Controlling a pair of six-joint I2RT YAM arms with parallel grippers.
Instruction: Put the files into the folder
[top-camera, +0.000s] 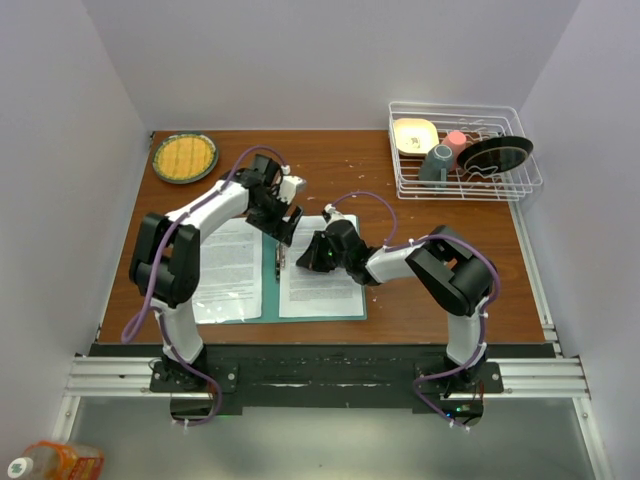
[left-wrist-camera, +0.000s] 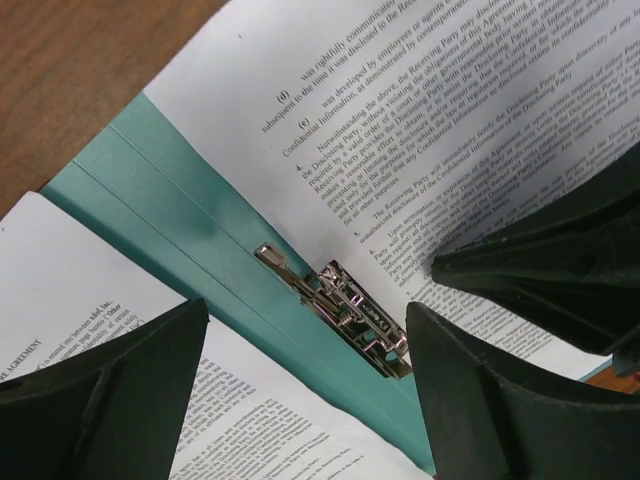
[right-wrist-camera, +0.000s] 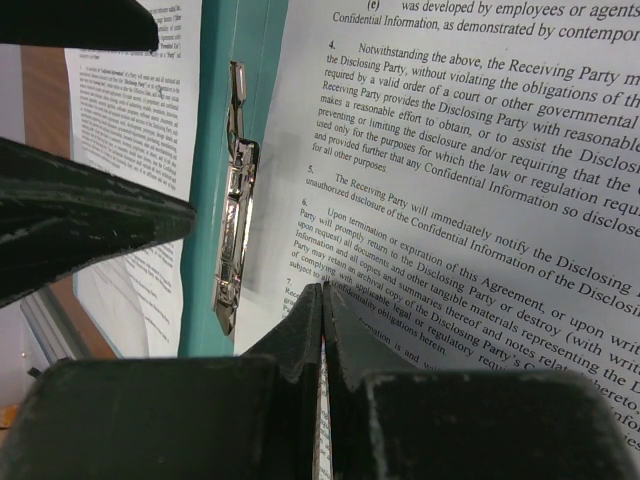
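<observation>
Left gripper: spread wide just above clip, gripping nothing. Right gripper: pinched shut, tips down on right sheet; unclear whether any paper caught between. Far end of folder partly hidden under left gripper. Open flat on table, spine running near to far, files lengthwise on both halves.

We see bright, even light from above; soft shadows cross the files, the metal clip glints, foregrounds blur.
</observation>
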